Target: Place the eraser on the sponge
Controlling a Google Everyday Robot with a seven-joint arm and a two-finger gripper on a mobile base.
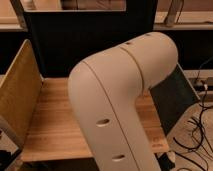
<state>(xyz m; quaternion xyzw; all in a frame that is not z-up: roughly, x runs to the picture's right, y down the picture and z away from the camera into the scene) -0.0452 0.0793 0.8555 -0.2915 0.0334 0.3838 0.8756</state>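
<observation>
My white arm (120, 95) fills the middle of the camera view, its elbow bent over the wooden table (52, 125). The gripper is out of view. The eraser and the sponge are hidden or out of view; no part of either shows on the bare wood to the left of the arm.
A tan upright panel (17, 97) walls the table's left side. A dark panel (172, 100) leans at its right side, behind the arm. A black backboard (75, 42) stands behind the table. Cables (197, 132) lie on the floor at right.
</observation>
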